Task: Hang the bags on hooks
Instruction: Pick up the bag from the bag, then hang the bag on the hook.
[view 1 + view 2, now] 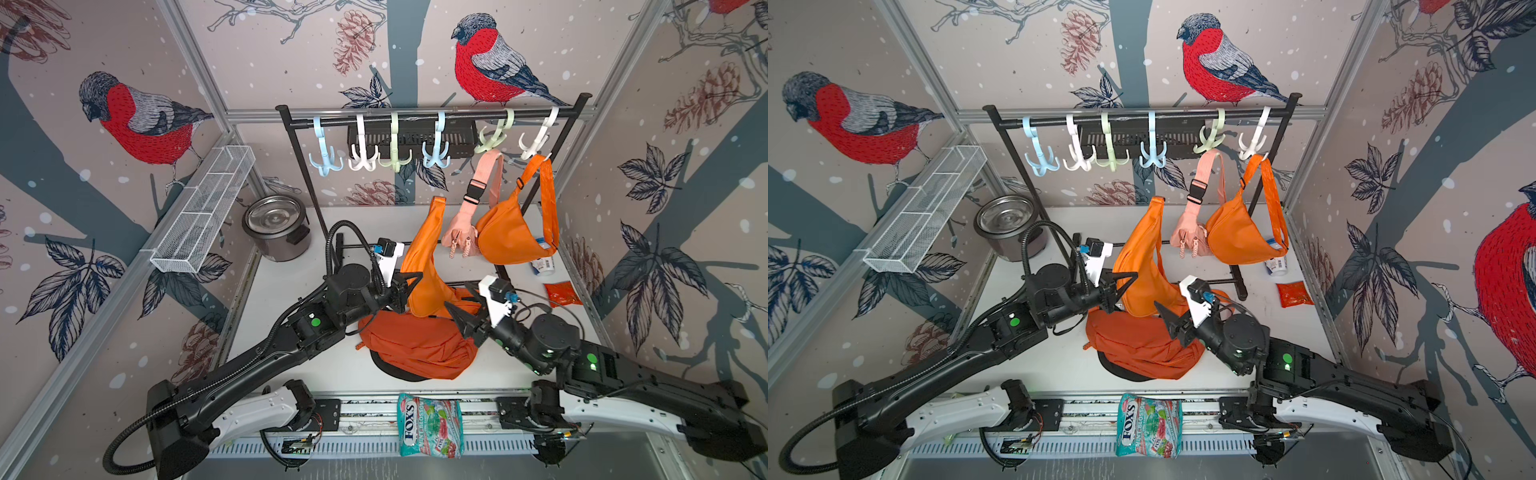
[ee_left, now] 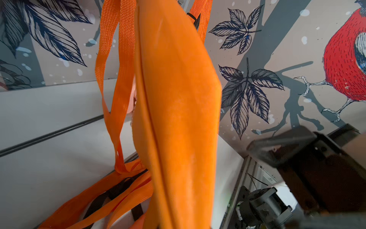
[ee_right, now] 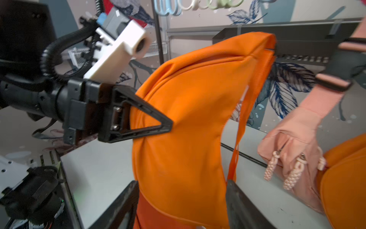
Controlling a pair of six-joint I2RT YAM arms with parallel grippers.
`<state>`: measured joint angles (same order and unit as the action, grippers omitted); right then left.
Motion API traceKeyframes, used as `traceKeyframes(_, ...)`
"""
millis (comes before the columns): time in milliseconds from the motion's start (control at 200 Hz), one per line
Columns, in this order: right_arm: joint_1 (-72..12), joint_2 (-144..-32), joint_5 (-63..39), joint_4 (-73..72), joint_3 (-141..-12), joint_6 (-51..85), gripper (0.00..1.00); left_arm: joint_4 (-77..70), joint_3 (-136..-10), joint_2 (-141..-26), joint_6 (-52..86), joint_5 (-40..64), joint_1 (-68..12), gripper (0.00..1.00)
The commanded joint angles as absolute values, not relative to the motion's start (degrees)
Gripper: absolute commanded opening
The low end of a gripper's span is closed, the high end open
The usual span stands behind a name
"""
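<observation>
An orange crescent bag hangs upright over the table's middle, its upper tip below the rail of hooks. My left gripper is shut on the bag's left edge, and the right wrist view shows the fabric creased at the pinch. My right gripper is open, one finger on each side of the bag's lower end without squeezing it. In the left wrist view the bag fills the centre and hides the jaws; its strap dangles beside it.
A pink bag and another orange bag hang from the two rightmost hooks. A darker orange backpack lies under the grippers. Around it are a metal pot, wire basket, candy pack, red packet and white bottle.
</observation>
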<state>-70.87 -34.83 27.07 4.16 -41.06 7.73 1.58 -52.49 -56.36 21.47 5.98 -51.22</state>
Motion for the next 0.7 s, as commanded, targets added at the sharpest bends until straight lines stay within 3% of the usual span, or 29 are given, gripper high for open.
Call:
traceKeyframes(0,-65.82,-32.36,29.40,3.75,-40.61,10.60,0.74,7.26,-53.48,-53.45,13.77,8.66,-50.57,0.00)
traceKeyframes(185,-54.78,-31.60,20.45,5.14,-40.11,12.39,0.86,13.40,-55.97,-48.37,8.63,14.79,-49.76,0.00)
traceKeyframes(355,-47.31,-34.22,10.02,3.09,-39.93,12.68,0.91,18.43,-60.65,-46.61,6.57,17.94,-49.48,0.00)
traceKeyframes(696,-44.56,-43.47,-2.08,-2.37,-41.39,8.47,0.94,19.76,-63.35,-45.70,6.76,23.61,-49.49,0.00)
